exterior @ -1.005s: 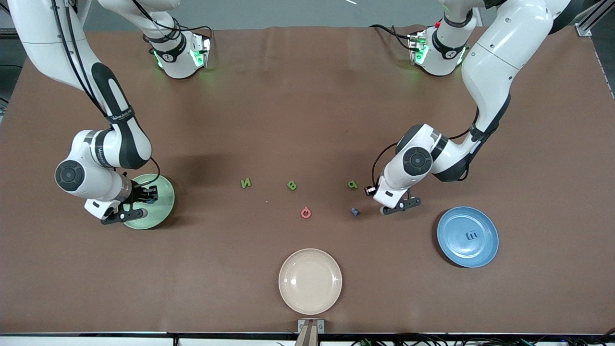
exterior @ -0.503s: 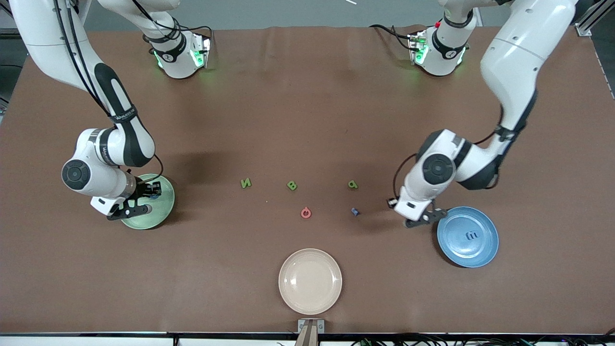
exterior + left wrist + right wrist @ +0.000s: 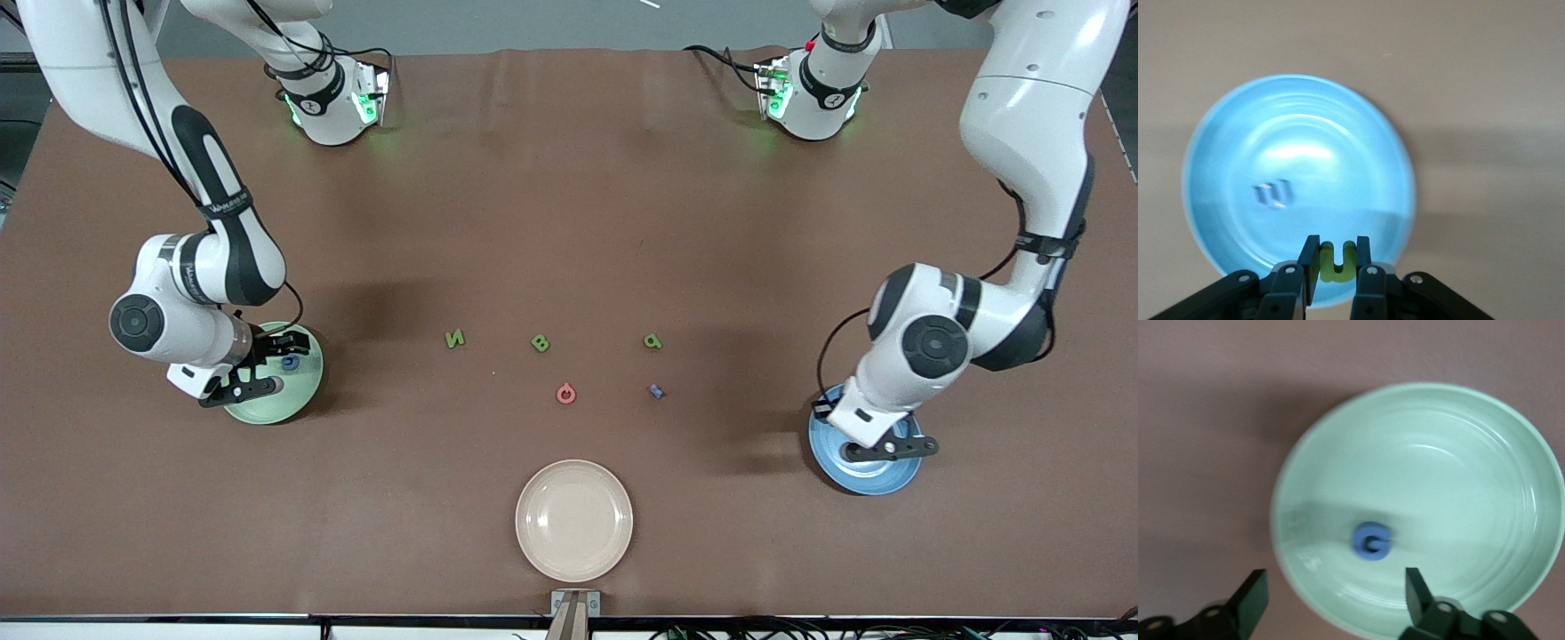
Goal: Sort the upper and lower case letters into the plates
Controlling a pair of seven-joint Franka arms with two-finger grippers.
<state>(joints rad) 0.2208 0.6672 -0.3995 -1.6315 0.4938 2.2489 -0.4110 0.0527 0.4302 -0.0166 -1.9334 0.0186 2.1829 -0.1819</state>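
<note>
At the front view's lower right, the left gripper pinches a green letter over the blue plate. At left, the right gripper gapes empty above a blue letter lying in the mint plate.

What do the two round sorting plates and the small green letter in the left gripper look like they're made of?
Pale mint green plate and medium blue plate: probably glossy plastic or melamine, judging by the soft highlights. Small green letter in the left gripper: matte and chunky, likely foam or soft plastic.

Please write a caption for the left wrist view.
Left claw holds small green letter piece over round blue plate.
</note>
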